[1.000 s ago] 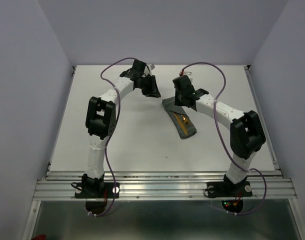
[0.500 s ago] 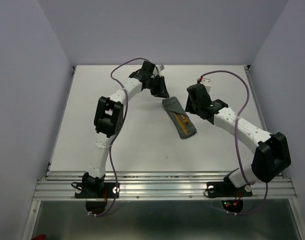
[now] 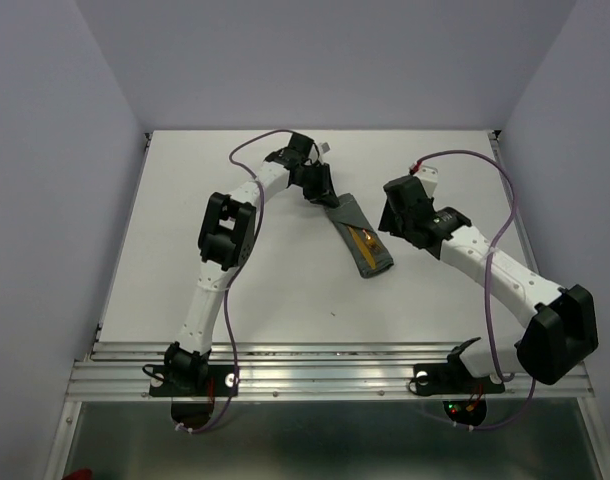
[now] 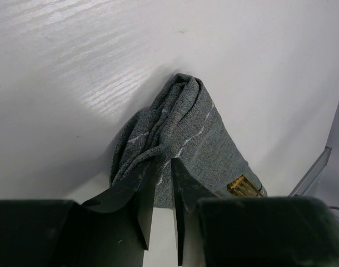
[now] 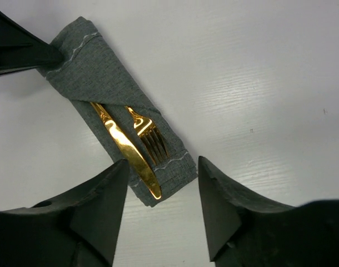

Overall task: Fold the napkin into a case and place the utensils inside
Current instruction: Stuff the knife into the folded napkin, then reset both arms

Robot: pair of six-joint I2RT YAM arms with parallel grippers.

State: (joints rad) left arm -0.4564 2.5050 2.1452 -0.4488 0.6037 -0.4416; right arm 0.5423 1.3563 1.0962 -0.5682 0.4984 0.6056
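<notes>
The napkin lies folded as a narrow grey case (image 3: 347, 215) on the white table, right of centre. Two gold utensils (image 3: 365, 241), a knife (image 5: 125, 147) and a fork (image 5: 148, 138), sit tucked in it with their tips showing at the near end. My left gripper (image 3: 325, 195) is at the case's far end, its jaws nearly together. In the left wrist view the left gripper (image 4: 163, 162) has its tips at the bunched cloth (image 4: 186, 133). My right gripper (image 3: 388, 228) is open and empty. In the right wrist view it (image 5: 162, 167) hovers above the case's near end (image 5: 97, 72).
The white table (image 3: 235, 290) is walled at the left, back and right. A metal rail (image 3: 325, 370) runs along the near edge, where both arm bases stand. Purple cables loop over both arms.
My right arm has pulled back to the right, off the case, and drawn in. My left gripper has moved right and nearer, up to the case's far end.
</notes>
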